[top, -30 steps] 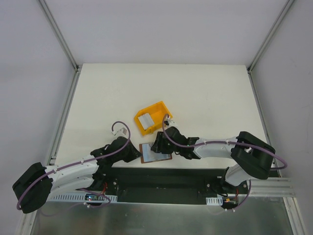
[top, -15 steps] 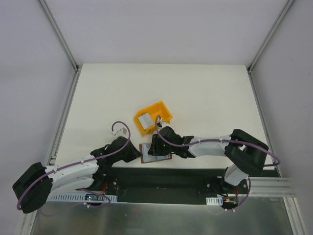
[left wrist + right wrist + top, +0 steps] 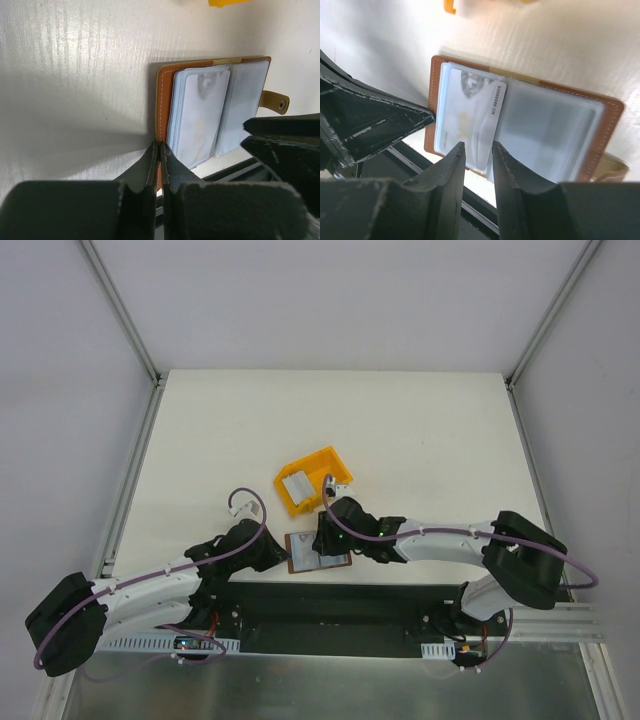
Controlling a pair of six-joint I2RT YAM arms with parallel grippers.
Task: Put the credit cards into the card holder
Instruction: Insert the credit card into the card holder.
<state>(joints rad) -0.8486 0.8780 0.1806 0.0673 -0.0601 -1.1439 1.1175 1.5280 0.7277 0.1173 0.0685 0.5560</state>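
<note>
The card holder (image 3: 306, 559) lies open near the table's front edge, brown border and grey sleeves up. It also shows in the left wrist view (image 3: 167, 75) and the right wrist view (image 3: 607, 130). My left gripper (image 3: 283, 552) is shut on its brown left edge (image 3: 160, 150). A white credit card (image 3: 470, 112) lies tilted on the left page, and shows in the left wrist view too (image 3: 197, 115). My right gripper (image 3: 477, 147) hovers over that card's lower edge, jaws a narrow gap apart, holding nothing. Another white card (image 3: 297, 485) lies in the yellow bin.
The yellow bin (image 3: 325, 462) stands just behind the card holder, close to my right wrist. The holder's snap tab (image 3: 275, 100) sticks out on its right side. The black base rail (image 3: 330, 605) runs right in front of the holder.
My right gripper has shifted only slightly over the open card holder, and its jaws have narrowed. The left gripper and the holder have not moved.
</note>
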